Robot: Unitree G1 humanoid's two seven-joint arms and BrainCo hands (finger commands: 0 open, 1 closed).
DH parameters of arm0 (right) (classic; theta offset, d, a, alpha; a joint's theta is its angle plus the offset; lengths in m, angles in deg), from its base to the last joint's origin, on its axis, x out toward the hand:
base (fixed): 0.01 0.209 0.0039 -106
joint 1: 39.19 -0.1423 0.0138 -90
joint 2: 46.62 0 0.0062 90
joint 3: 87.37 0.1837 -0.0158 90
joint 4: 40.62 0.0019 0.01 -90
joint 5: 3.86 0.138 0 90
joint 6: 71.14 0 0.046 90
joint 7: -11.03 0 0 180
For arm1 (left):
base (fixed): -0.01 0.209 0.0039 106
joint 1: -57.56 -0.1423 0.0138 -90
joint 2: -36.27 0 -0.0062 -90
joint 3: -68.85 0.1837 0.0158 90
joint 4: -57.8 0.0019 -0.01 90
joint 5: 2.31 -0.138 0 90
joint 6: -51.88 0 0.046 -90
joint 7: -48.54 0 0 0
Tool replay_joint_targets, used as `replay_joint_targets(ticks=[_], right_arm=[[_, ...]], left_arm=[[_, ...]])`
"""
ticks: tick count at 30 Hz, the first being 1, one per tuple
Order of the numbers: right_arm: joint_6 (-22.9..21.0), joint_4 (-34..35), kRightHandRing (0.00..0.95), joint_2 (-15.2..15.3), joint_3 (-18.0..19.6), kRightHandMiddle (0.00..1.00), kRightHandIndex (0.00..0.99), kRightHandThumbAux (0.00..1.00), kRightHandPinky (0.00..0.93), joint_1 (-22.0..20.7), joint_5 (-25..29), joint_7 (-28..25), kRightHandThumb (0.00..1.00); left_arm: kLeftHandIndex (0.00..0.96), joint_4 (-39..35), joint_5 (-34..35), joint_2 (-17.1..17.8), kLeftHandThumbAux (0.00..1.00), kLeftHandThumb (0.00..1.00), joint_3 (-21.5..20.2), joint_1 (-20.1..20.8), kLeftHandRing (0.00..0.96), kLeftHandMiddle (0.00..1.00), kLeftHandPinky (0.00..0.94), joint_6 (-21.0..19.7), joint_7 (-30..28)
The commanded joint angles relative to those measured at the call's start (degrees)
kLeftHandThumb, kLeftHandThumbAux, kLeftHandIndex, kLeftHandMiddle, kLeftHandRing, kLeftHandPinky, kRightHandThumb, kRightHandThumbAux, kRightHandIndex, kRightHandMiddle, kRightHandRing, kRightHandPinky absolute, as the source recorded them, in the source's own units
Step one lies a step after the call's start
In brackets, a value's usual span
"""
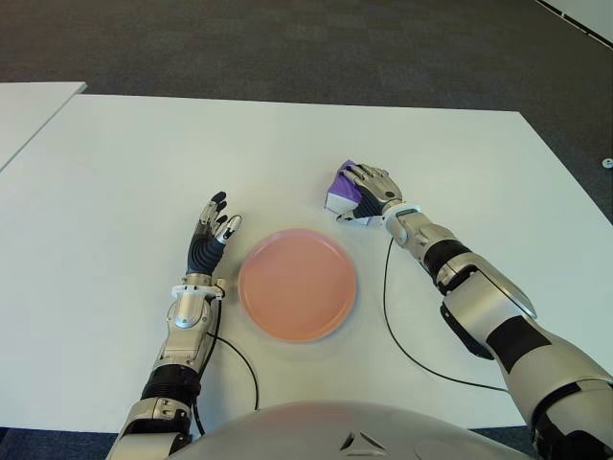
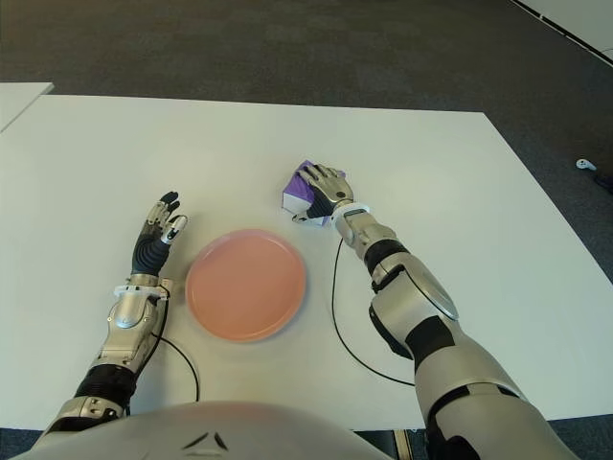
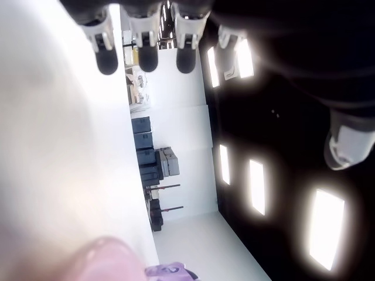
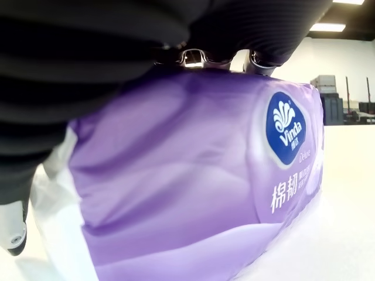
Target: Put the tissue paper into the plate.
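Tissue pack (image 1: 342, 191): purple and white soft wrap, lying on the table (image 1: 115, 172) just beyond the plate's far right edge, close to the rim but apart from it. Not yet lifted, as far as the eye views show.

Right hand (image 1: 369, 189): draped over the top of the pack, fingers still open across it. Wrist view shows the palm pressed on the purple wrap and fingertips over its far edge. Judged to be a grasp not yet closed; whether the thumb has got under the near side is hidden.

Plate (image 1: 297, 284): pink, round, nothing in it, in front of the robot's body.

Left hand (image 1: 213, 233): just left of the plate, fingers straight and loosely spread, holding nothing. Idle.

Step in hand: secure the pack, then carry it to the plate. Notes for doing it well:
- Pack is soft; squeeze enough to dent the wrap, else it may slide out on lift.
- Lift clear of the rim before moving toward the plate, so the pack does not shove it.
- Release over the plate's middle, low, so it lands flat.
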Motion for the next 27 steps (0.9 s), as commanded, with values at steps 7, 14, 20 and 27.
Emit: replay_joint_targets(ticks=[7,14,20,27], right_arm=[[-2.77,-5.24,0.234,-3.06,-3.93,0.209,0.139,0.487,0.323,11.16,-3.7,-8.42,0.715],[-4.75,-5.43,0.41,-3.71,-3.58,0.417,0.354,0.613,0.435,11.8,-3.3,-8.32,0.86],[-6.3,-5.67,0.449,-4.88,-1.9,0.481,0.422,0.652,0.527,13.25,-1.74,-6.17,0.944],[-7.5,-5.9,0.477,-5.66,-1.34,0.463,0.438,0.655,0.619,14.09,-1.51,-3.65,0.951]], left_arm=[[0.0,2.97,0.36,-1.09,0.409,0.0,0.33,-4.95,0.0,0.0,0.0,-2.45,-0.75],[0.0,2.4,0.37,-1.11,0.408,0.0,0.3,-5.2,0.0,0.0,0.0,-2.8,-0.51],[0.0,1.68,0.39,-1.12,0.415,0.0,0.27,-5.56,0.0,0.0,0.0,-3.09,-0.44],[0.0,0.98,0.33,-1.06,0.416,0.0,0.28,-5.84,0.0,0.0,0.0,-3.61,-0.43]])
